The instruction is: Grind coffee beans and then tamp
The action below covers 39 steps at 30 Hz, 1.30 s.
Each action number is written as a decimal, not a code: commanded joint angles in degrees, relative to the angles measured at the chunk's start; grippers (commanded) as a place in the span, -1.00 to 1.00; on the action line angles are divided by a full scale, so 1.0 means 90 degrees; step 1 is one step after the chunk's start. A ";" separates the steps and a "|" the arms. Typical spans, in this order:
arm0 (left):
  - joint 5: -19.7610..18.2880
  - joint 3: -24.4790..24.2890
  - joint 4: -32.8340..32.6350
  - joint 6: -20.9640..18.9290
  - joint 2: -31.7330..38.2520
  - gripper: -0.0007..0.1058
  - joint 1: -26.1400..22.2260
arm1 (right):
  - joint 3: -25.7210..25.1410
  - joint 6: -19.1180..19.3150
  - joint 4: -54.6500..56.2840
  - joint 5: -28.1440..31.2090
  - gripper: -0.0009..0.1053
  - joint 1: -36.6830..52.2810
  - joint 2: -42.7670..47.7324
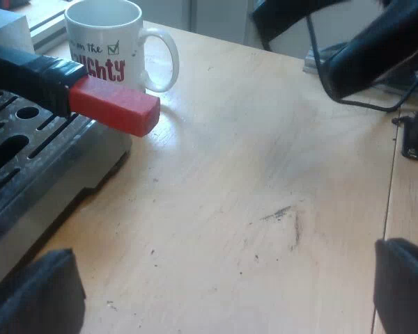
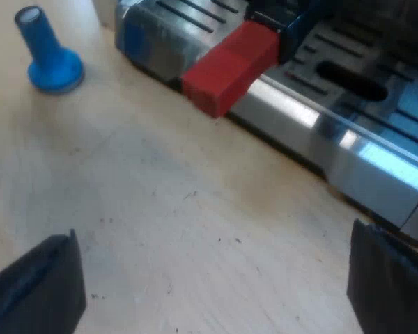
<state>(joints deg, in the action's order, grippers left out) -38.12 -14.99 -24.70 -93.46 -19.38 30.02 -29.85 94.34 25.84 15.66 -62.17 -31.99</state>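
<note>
Much of the espresso machine (image 1: 35, 174) is cut off: the left wrist view catches just its slotted drip tray (image 1: 14, 139) and the grey base under it, and the right wrist view takes in the same tray with its bright metal front edge (image 2: 348, 149), so the hopper and the grinding spout are out of sight. Of the holder only the handle (image 1: 24, 73) can be seen, dark and ending in a red end (image 1: 115, 106). It reaches out low over the drip tray, and the red end (image 2: 230, 66) passes the tray's edge to hang above the tabletop (image 1: 265, 209). The metal basket end is hidden, so I cannot tell whether it is locked into the machine. A white mug (image 1: 104, 38) stands upright on the tabletop just beyond the red end, close to the machine, its printed words partly covered by the handle. The blue tamper (image 2: 47, 52) stands upright on the tabletop near the machine's corner, apart from the red end. A dark, blurred shape (image 1: 376, 49) over the far side of the tabletop is my right arm. The left hand (image 1: 219, 292) is released, its fingers (image 1: 35, 292) spread wide over bare wood, holding and touching nothing. The right hand (image 2: 212, 292) is likewise released, its fingers (image 2: 35, 285) far apart above the tabletop short of the machine's front, gripping nothing.
</note>
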 commanded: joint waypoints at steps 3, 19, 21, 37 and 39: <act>-0.0003 -0.0026 0.0112 -0.0013 0.0009 0.63 0.0029 | 0.0405 -0.0436 -0.0949 0.0768 0.20 -0.0511 -0.0182; 0.0016 -0.0026 0.0091 -0.0013 0.0009 0.63 0.0029 | 0.0477 -0.0845 -0.3751 0.2285 -0.61 -0.0965 -0.2484; 0.0016 -0.0026 0.0091 -0.0013 0.0009 0.63 0.0029 | 0.0477 -0.1105 -0.4243 0.2385 -0.61 -0.0965 -0.2814; 0.0016 -0.0026 0.0091 -0.0013 0.0009 0.63 0.0029 | 0.0386 -0.1648 -0.5155 0.2953 -0.61 -0.0965 -0.3937; 0.0016 -0.0026 0.0091 -0.0013 0.0009 0.63 0.0029 | 0.0347 -0.1648 -0.5225 0.3101 -0.61 -0.0965 -0.4012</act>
<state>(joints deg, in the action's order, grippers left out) -38.12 -14.99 -24.70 -93.46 -19.38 30.02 -25.96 79.73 -20.12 42.25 -70.87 -67.80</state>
